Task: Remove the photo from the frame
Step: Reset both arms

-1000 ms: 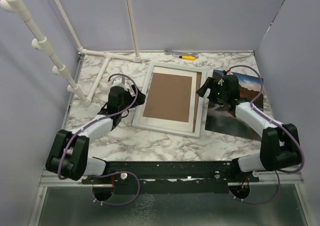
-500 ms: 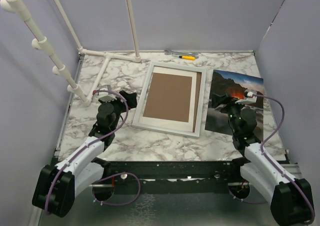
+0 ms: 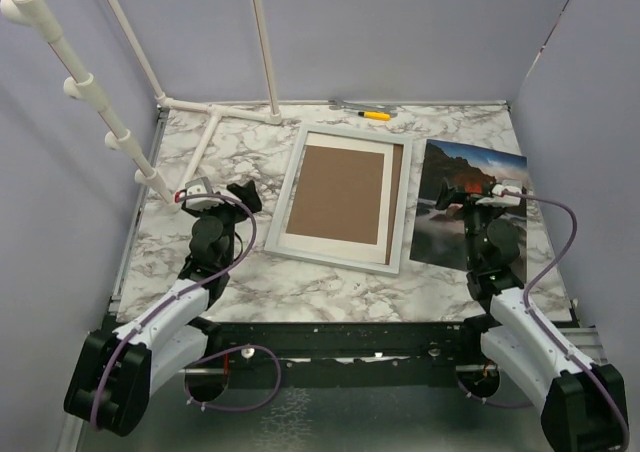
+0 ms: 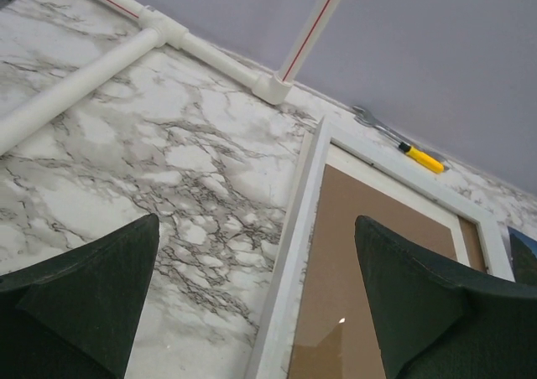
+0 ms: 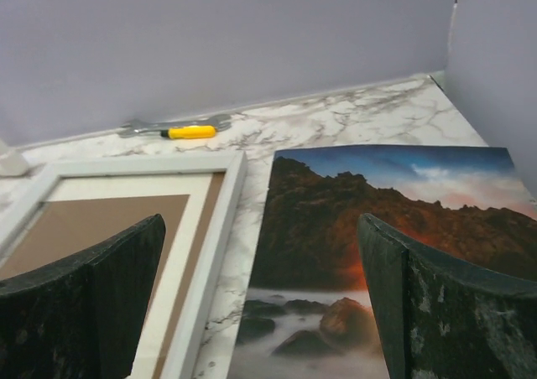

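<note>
The marble-patterned table (image 3: 250, 284) carries everything. At its centre the white frame (image 3: 398, 207) lies face up, smooth moulded rim up and matte brown fibreboard backing (image 3: 340, 192) exposed. The photo (image 3: 440, 240), a thin sheet showing dark mountains and an orange glow, lies flat just beside the frame's right edge, fully out, so the task looks done. The left gripper (image 3: 222, 190) hangs off the frame's left side and the right gripper (image 3: 482, 194) above the photo, both spread wide and empty. A slim yellow-handled tool (image 3: 375, 115) lies along the far edge.
</note>
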### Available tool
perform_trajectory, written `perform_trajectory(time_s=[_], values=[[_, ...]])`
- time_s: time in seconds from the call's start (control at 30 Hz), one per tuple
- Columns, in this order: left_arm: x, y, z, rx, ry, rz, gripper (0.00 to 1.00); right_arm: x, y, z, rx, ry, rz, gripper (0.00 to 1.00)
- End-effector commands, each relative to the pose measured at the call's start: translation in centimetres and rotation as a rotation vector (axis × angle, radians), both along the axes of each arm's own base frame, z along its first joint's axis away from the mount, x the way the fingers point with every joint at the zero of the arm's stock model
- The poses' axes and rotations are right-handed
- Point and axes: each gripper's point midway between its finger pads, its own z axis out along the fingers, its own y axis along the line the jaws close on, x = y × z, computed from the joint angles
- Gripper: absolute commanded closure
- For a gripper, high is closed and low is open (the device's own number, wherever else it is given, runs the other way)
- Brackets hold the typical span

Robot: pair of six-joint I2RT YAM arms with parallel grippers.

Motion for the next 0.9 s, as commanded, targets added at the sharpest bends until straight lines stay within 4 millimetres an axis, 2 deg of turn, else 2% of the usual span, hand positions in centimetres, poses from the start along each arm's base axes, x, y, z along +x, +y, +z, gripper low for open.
perform_trajectory(time_s=[0.0, 0.17, 0.33, 0.5, 0.6, 0.73, 0.83, 0.87], values=[[0.6, 1.7, -0.4, 0.081, -0.022, 0.096, 0.01, 0.7, -2.2, -1.7, -0.094, 0.009, -0.119, 0.00], [1.8, 2.8, -1.5, 0.184, 0.009, 0.171, 0.01, 2.2, -3.3, -5.9, -0.112, 0.091, -0.133, 0.00], [3.1, 4.2, -3.1, 0.284, 0.079, 0.225, 0.01, 2.6, -4.1, -8.9, -0.088, 0.105, -0.121, 0.00], [3.3, 5.6, -4.6, 0.311, 0.122, 0.251, 0.01, 3.4, -5.3, -9.4, -0.103, 0.093, -0.131, 0.00], [3.4, 6.2, -5.1, 0.333, 0.138, 0.265, 0.01, 3.6, -6.0, -11.0, -0.070, 0.124, -0.172, 0.00], [3.1, 7.2, -5.8, 0.352, 0.149, 0.305, 0.01, 4.3, -6.1, -11.3, -0.074, 0.105, -0.178, 0.00], [2.8, 7.6, -5.7, 0.373, 0.140, 0.316, 0.01, 6.0, -5.5, -12.7, -0.094, 0.213, -0.138, 0.00], [2.7, 7.7, -5.6, 0.381, 0.136, 0.318, 0.01, 5.6, -5.5, -12.5, -0.100, 0.195, -0.135, 0.00]])
